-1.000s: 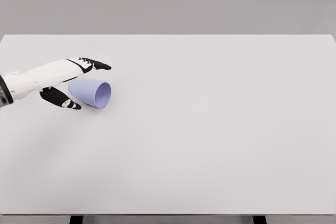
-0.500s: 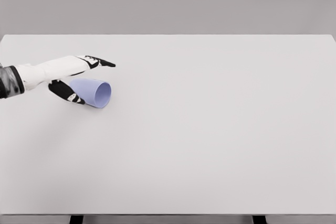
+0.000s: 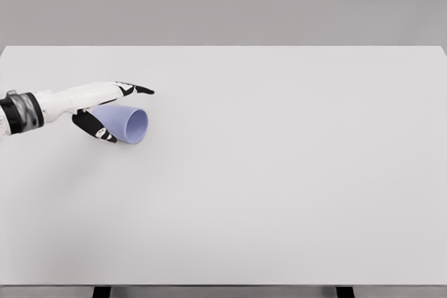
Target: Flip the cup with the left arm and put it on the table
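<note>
White left arm came in from left edge. Left hand (image 3: 105,111) sat at purple cup (image 3: 123,123), fingers spread apart, one long finger over cup's top, thumb low against near side; firm grip not clear. Cup lay on side on white table (image 3: 279,186), far left part, mouth facing right. No writing or labels seen.
</note>
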You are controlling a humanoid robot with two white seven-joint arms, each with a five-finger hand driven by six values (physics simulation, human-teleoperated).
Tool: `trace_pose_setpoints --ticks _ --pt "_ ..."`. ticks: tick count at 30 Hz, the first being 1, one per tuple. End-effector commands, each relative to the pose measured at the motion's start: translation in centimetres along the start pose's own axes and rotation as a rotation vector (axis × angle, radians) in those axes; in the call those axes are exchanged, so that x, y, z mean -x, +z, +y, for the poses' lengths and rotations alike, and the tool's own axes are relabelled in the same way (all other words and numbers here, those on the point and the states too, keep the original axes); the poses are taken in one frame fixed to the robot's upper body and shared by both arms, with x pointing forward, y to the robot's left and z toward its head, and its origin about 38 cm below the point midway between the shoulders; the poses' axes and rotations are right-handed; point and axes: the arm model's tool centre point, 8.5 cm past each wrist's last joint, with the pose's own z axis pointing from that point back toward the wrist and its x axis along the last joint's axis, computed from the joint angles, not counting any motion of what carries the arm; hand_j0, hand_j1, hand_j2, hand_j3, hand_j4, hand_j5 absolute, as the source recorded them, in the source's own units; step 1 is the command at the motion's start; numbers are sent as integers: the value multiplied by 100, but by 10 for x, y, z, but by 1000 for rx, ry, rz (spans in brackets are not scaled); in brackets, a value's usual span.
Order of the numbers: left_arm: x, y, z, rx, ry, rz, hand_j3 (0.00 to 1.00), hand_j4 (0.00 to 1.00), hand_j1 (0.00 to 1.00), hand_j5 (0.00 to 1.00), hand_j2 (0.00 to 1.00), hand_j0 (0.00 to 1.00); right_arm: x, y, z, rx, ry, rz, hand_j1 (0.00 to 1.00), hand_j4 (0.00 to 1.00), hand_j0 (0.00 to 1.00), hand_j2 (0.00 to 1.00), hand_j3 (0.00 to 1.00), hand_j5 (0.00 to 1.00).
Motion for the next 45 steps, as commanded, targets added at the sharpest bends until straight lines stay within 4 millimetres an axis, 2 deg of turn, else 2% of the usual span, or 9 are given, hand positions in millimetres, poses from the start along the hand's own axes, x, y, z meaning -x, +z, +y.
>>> trace_pose_setpoints --ticks 1,11,17,32,45 --pt "6 -2 -2 -2 24 25 100 100 100 100 100 100 1 0 0 0 0 2 100 100 100 100 100 100" --pt "10 -4 -5 4 36 43 100 100 100 100 100 100 0 0 0 0 0 0 100 100 100 100 100 100" --pt "19 -7 -12 17 53 66 100 100 100 100 100 100 0 0 0 0 0 0 100 100 100 100 100 100" --pt "22 -18 -18 25 58 74 100 100 100 100 100 100 0 0 0 0 0 0 100 100 100 100 100 100" --pt "25 -20 -24 43 62 98 100 100 100 100 100 100 0 0 0 0 0 0 100 100 100 100 100 100"
